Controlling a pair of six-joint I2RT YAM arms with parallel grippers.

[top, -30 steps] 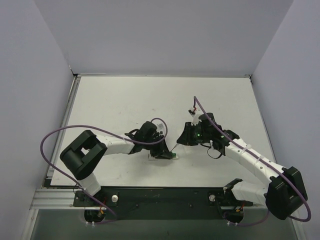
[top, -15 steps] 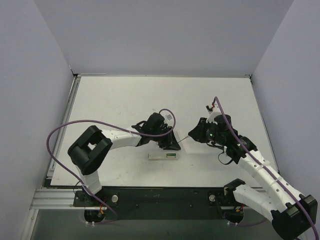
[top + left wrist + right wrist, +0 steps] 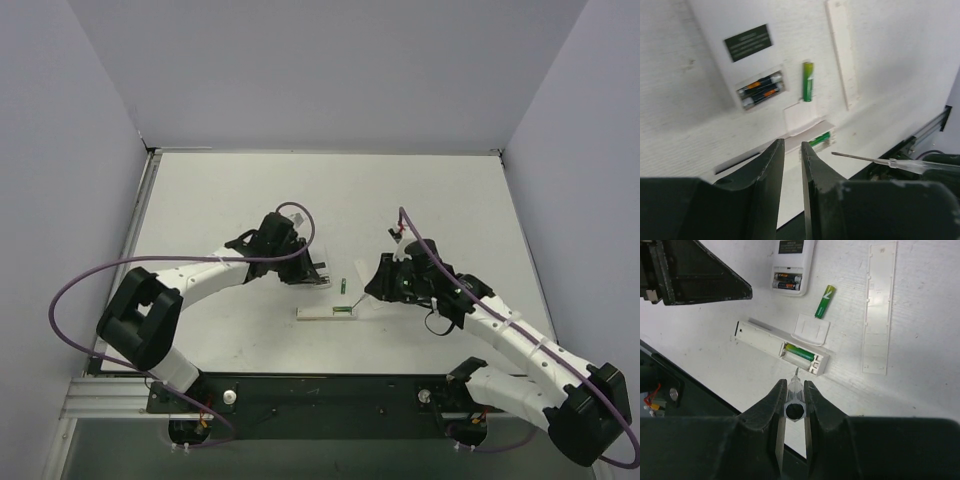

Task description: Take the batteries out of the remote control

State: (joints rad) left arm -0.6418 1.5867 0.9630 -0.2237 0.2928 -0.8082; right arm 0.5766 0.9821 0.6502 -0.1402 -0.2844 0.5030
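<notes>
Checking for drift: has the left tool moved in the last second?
Yes. In the top view the left tool has moved off the slim remote, which stays put, toward the far side of the table; it was over that remote a second ago.

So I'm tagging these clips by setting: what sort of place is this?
Probably a lab test cell, not a home: a bare white table boxed in by plain walls, with two arms bolted to a metal rail at its near edge.

Long white cover strip [image 3: 878,310], small cover [image 3: 811,328].
</notes>
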